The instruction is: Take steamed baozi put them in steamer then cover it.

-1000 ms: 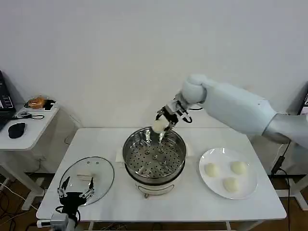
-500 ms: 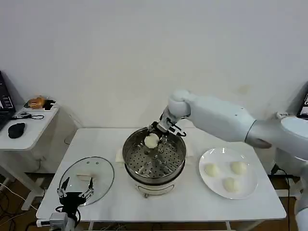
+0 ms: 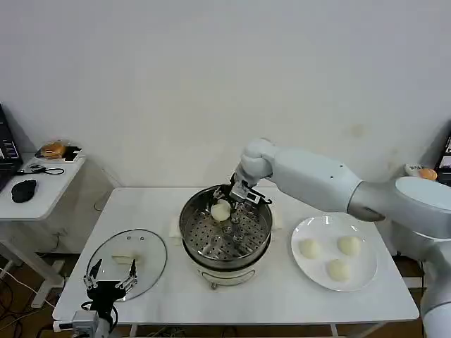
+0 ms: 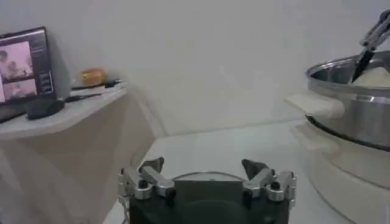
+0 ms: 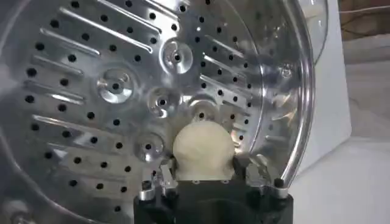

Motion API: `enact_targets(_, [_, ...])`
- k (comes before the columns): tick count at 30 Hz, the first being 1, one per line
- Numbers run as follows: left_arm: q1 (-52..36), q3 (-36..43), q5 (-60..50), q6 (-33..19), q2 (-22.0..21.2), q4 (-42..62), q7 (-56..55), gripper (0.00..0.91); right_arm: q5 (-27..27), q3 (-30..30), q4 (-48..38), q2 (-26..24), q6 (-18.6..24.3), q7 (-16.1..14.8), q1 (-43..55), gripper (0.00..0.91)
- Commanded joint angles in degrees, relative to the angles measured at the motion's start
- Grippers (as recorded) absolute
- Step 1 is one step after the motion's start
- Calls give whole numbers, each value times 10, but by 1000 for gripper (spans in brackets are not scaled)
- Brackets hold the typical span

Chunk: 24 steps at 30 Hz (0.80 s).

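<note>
Right gripper (image 3: 227,202) is down inside the round shiny stainless-steel steamer pot (image 3: 226,232) at its far rim, fingers closed on one smooth round cream-white baozi bun (image 3: 220,210). Right wrist view: that bun (image 5: 203,150) sits pinched between the two fingers (image 5: 167,176), directly over the perforated metal tray (image 5: 116,85); can't tell if the bun is touching the tray yet. Steamer stands mid-table on its white base, on the white tabletop (image 3: 296,296). Flat white plate (image 3: 366,278) is to the robot's right of the steamer, near it but apart, carrying the other three cream-white buns (image 3: 337,270), spaced out and not touching each other. Round clear glass lid with metal rim and white knob (image 3: 128,258) lies flat on the table to the robot's left of the steamer, near the front-left corner, well clear of the pot. Left gripper (image 3: 110,279) is parked well above the table at the front-left table edge, over the near edge of the lid, fingers spread wide with nothing between them; left wrist view shows the same gripper (image 4: 207,181) with both fingers (image 4: 143,181) apart, and the steamer wall (image 4: 353,115) with its white side handle farther off. Side table (image 3: 42,190) to the far left holds a black mouse (image 3: 24,190) and an orange item (image 3: 53,149).
</note>
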<state>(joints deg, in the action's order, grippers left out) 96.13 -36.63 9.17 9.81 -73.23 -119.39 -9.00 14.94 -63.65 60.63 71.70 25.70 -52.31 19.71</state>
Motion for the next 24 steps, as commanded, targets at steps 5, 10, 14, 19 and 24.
enact_targets(5, [-1,1,1,1,0,-1,0,907,24,3,-14,3,20,12,-3,907])
enact_targets(10, [0,2,0,1,0,-2,0,907,-10,10,8,-12,7,6,15,907])
enact_targets(14, [0,3,0,2,2,-3,1,907,-67,8,48,-46,-30,-4,51,907])
enact_targets(19, [0,1,15,4,12,-10,2,907,-170,-12,113,-117,-94,-2,109,907])
enact_targets(24, [-5,-8,64,20,27,-23,5,907,-254,-47,193,-235,-186,14,159,907])
